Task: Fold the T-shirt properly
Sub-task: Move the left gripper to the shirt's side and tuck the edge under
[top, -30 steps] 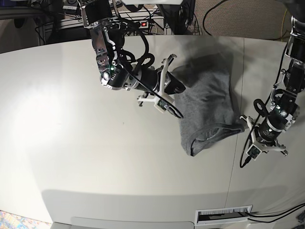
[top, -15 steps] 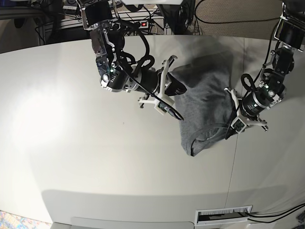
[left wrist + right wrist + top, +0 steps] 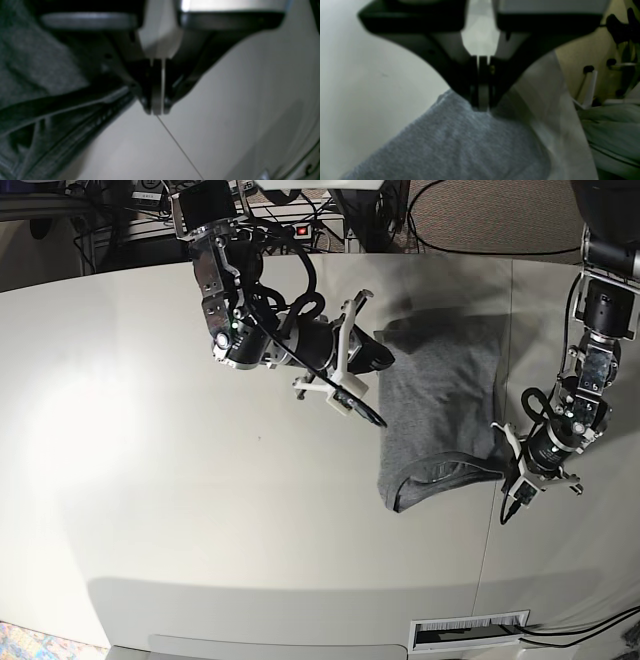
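A: Plain heather-grey cotton T-shirt (image 3: 440,405) lies on the pale desk (image 3: 150,480) as a narrow part-folded block right of centre, neckline end bunched toward the near edge.

B: Jaws?

A: Right gripper (image 3: 480,106) pinched closed, tips over the cloth edge; can't tell if it pinches any. Left gripper (image 3: 156,111) closed on nothing, over bare desk just beside the neckline.

B: Risk?

A: Closed jaws dragging fabric would skew the fold. That loose neckline could bunch further.
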